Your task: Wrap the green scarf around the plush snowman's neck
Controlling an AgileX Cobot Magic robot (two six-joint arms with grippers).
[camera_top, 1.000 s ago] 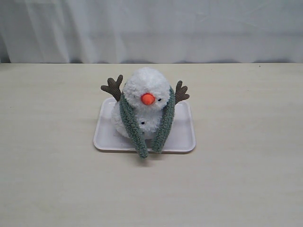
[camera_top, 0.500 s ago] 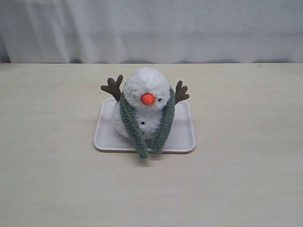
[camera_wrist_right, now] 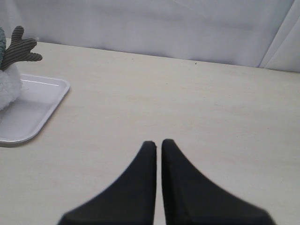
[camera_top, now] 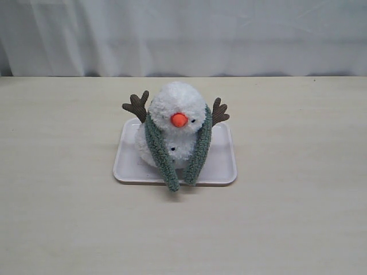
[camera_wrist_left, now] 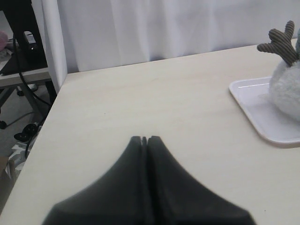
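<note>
The plush snowman (camera_top: pixel 175 109) sits on a white tray (camera_top: pixel 221 166) in the middle of the table, its orange nose facing the camera. The green scarf (camera_top: pixel 160 152) lies draped behind its neck, both ends hanging down the front and over the tray's near rim. Neither gripper shows in the exterior view. My left gripper (camera_wrist_left: pixel 145 138) is shut with nothing in it, well off to the side of the snowman (camera_wrist_left: pixel 286 89). My right gripper (camera_wrist_right: pixel 156 142) is shut too, a thin slit between its fingers, away from the tray (camera_wrist_right: pixel 33 108).
A white curtain (camera_top: pixel 183 34) hangs behind the table. In the left wrist view the table's edge (camera_wrist_left: pixel 42 136) drops off to a floor with a dark stand and cables (camera_wrist_left: pixel 23 51).
</note>
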